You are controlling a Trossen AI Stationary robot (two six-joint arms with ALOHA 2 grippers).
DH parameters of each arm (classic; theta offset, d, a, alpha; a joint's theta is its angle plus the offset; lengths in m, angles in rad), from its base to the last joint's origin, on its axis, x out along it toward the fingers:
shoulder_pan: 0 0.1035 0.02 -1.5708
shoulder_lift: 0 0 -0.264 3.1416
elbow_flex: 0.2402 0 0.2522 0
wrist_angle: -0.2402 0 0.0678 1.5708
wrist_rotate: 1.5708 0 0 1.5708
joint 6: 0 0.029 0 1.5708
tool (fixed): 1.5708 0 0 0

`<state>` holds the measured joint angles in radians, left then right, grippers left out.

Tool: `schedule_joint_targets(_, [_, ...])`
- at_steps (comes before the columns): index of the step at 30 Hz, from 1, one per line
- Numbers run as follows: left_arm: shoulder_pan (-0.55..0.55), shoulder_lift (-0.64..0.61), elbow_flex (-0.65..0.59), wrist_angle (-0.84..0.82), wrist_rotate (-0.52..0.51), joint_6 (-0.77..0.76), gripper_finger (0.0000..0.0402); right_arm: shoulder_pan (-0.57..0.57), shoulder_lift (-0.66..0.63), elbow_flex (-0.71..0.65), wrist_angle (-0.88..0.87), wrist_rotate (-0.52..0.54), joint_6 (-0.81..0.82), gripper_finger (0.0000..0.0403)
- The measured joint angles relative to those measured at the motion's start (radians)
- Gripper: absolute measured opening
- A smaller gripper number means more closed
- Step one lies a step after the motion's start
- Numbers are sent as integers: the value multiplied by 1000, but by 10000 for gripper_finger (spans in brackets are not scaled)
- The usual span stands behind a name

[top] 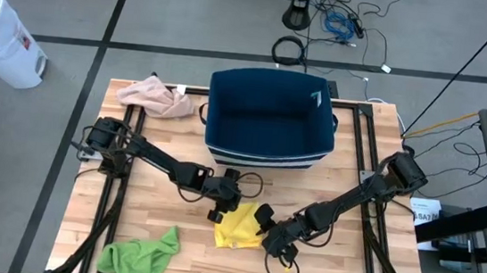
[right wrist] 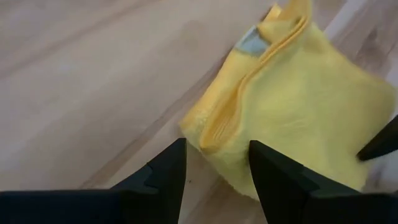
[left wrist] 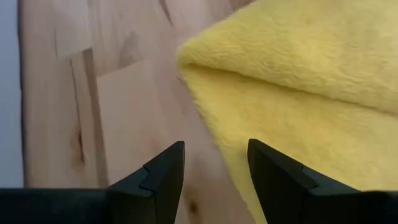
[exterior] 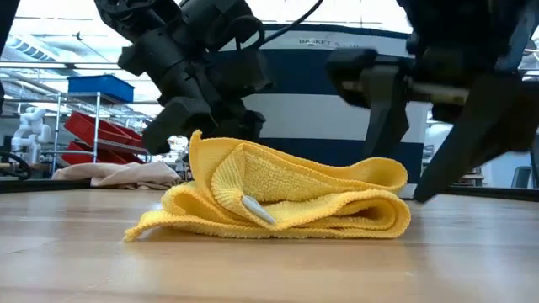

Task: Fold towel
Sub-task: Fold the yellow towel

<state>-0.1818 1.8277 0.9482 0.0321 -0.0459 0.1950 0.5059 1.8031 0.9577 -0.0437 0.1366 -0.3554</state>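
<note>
Near the front edge of the worktop [top: 127, 224], both released tools, left tool [top: 221, 211] and right tool [top: 271, 239], flank the folded yellow towel [top: 238, 225], probably to grasp its edges

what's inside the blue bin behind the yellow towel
From overhead, the blue bin shows only a dark bare interior and a small white tag near its rim; nothing else visible. Its near inner wall is hidden by the rim.

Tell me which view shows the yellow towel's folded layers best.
The low view: the towel lies side-on, its stacked layers and white tag plain. The high view shows only a small yellow patch between the arms. The wrist views show parts of its top and edges.
</note>
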Motion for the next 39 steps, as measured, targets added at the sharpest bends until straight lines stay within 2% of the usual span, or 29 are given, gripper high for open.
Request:
schedule_joint_targets(4, [-20,-12,0,-18,-7,-10,183,-1,30,0,55,77,-28,128])
schedule_joint_targets(10, [-43,-31,0,-107,-83,-10,183,-1,18,0,67,73,-73,37])
schedule_joint_targets(13, [-46,-58,0,-176,-111,-16,183,-1,16,0,56,49,-75,7])
schedule_joint_targets(19, [-49,-134,0,-280,-163,-61,183,-1,16,0,40,40,-66,13])
schedule_joint_targets(24, [-55,-180,0,-391,-168,-127,183,-5,-13,0,-14,52,-26,8])
schedule_joint_targets(27, [-57,-184,0,-458,-79,-168,183,-12,-39,0,-56,54,-8,2])
schedule_joint_targets(31, [-58,-171,-8,-438,45,-215,183,-16,-51,0,-41,35,-4,3])
schedule_joint_targets(39, [-69,-153,-49,-367,59,-245,183,-32,-55,0,14,15,-34,3])
